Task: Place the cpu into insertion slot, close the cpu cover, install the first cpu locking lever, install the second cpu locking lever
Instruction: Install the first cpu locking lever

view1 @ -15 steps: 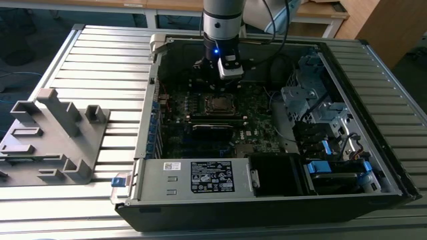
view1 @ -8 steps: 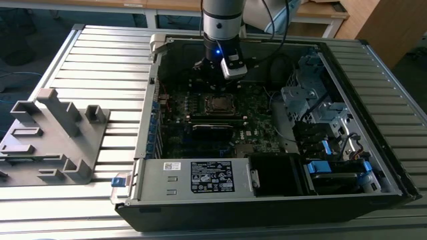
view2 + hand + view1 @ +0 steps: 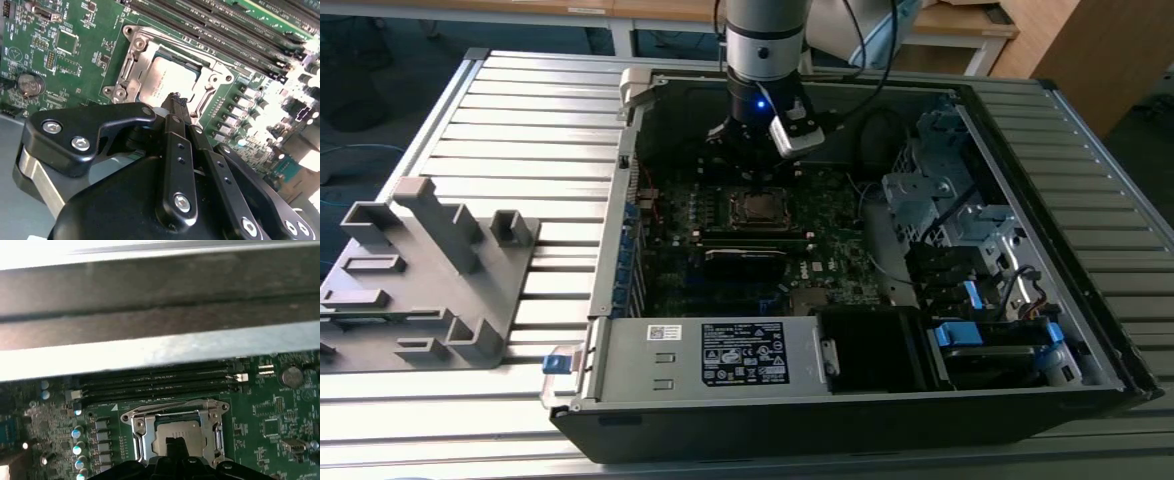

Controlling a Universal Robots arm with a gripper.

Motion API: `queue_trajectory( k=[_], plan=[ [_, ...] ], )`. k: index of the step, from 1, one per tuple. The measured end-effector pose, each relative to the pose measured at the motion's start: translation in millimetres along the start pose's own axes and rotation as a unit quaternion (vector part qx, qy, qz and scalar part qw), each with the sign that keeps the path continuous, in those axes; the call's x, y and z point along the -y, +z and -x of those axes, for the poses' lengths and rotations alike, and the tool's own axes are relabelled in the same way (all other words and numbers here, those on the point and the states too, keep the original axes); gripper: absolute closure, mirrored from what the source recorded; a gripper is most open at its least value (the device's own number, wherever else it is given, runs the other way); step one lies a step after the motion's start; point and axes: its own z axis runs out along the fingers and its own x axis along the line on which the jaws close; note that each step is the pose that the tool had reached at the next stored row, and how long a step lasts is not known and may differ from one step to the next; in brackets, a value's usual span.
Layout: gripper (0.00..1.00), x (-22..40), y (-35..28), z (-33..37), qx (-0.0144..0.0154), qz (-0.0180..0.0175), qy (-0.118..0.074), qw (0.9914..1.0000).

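"Silver chip [image 3: 167,80], where is it?"
"One chip, seated on the board [image 3: 30,40], one cover [image 3: 134,62] lying around it. My one gripper [image 3: 176,98], fingers pinched together, grips nothing; tips just above the chip."

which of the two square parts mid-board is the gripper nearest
The cpu, silver-tan inside its metal cover, right by the gripper; the black block lies farther off.

I see the whole open black computer case [image 3: 854,425] steeply from above in the exterior view, looking in over its grey power supply box [image 3: 654,355]. Both wrist views sit close above the green motherboard [image 3: 60,75] [image 3: 270,410] and share the square silver cpu cover [image 3: 134,70] [image 3: 170,413]. The second wrist view looks past the black gripper [image 3: 176,100], and the first wrist view faces the case's grey metal wall [image 3: 160,355].
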Motion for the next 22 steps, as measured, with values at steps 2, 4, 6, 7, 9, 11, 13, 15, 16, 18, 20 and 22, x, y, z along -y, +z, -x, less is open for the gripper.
queue_trajectory(
  k=[2,4,6,7,9,11,13,15,16,18,20,22],
  plan=[
    [0.9,0.1,-0.1,0.1,0.0001,-0.0013,-0.001,1.0],
    [0.9,-0.2,0.2,1.9,-0.0006,-0.0019,-0.001,1.0],
    [0.9,-0.3,0.4,3.7,-0.0013,-0.0026,0.002,0.99999],
    [0.9,-0.3,0.5,3.9,-0.0015,-0.0031,0.006,0.99998],
    [0.9,-0.3,0.5,3.9,-0.0019,-0.0041,0.014,0.99989],
    [0.9,-0.3,0.5,4.0,-0.0025,-0.0051,0.024,0.99969],
    [0.9,-0.5,0.7,5.3,-0.0028,-0.0058,0.029,0.99955],
    [0.9,-0.7,0.9,8.4,-0.0035,-0.0063,0.031,0.9995],
    [0.9,-0.6,1.0,9.3,-0.0039,-0.0065,0.032,0.99946],
    [0.9,0.6,1.0,9.6,-0.0043,-0.0069,0.036,0.99933],
    [0.9,2.0,1.1,9.7,-0.0044,-0.0071,0.039,0.99922],
    [0.9,2.1,1.2,9.7,-0.0045,-0.0072,0.039,0.9992]
  ],
)
